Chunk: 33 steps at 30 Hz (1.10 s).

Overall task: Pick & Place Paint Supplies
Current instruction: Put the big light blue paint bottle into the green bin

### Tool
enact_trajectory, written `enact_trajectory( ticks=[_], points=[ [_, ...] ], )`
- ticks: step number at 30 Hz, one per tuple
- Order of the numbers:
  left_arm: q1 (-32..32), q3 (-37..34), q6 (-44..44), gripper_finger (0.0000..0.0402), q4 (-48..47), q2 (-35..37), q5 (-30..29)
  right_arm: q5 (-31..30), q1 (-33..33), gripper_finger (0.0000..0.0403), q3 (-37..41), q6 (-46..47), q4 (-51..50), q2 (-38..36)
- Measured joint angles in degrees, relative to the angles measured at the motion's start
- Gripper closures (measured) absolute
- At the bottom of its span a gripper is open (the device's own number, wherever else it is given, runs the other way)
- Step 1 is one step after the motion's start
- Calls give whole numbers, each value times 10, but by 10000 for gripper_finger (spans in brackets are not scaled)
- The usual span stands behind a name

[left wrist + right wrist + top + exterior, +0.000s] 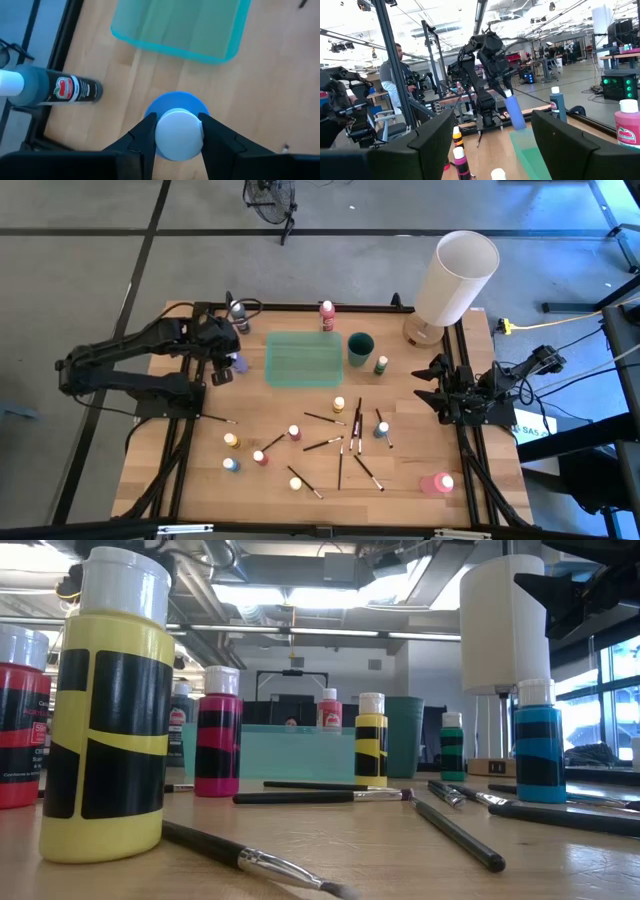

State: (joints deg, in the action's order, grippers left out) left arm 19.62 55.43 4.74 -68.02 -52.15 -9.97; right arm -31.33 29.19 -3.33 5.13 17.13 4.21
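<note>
Overhead, high view: left gripper (222, 363) carries a blue paint bottle (238, 363) just beside the teal tray (303, 358), which lies toward table centre.
Left wrist view: fingers (216, 135) clamp the white cap (178, 134); bottle hangs upright.
Right wrist view: right gripper (492, 145) spread, empty, waiting at the table's right edge.

Almost no words or numbers can be read anywhere. A grey bottle (55, 90) standing on the desk (280, 95) carries a label with a red and white logo, its lettering too blurred to make out. A pink bottle (627, 127) shows a similar red logo, also unreadable. A white tag (528, 430) beside the desk has dark print, only partly readable.
</note>
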Motion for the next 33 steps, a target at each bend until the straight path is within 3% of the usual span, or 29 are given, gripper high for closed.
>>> enact_trajectory(
  ticks=[11,17,24,28,33],
  points=[
    [-30,142,-55,284,-76,-72,-39,0,0,132,0,0,0,0],
    [-17,210,3,284,-58,-149,-68,15,0,132,0,4,-9,4],
    [17,329,19,284,-56,-246,-47,44,0,133,0,5,-10,20],
    [33,389,42,284,-52,-297,9,45,0,133,0,6,-10,27],
    [69,408,75,284,-21,-352,32,68,0,133,0,6,2,35]
  ],
)
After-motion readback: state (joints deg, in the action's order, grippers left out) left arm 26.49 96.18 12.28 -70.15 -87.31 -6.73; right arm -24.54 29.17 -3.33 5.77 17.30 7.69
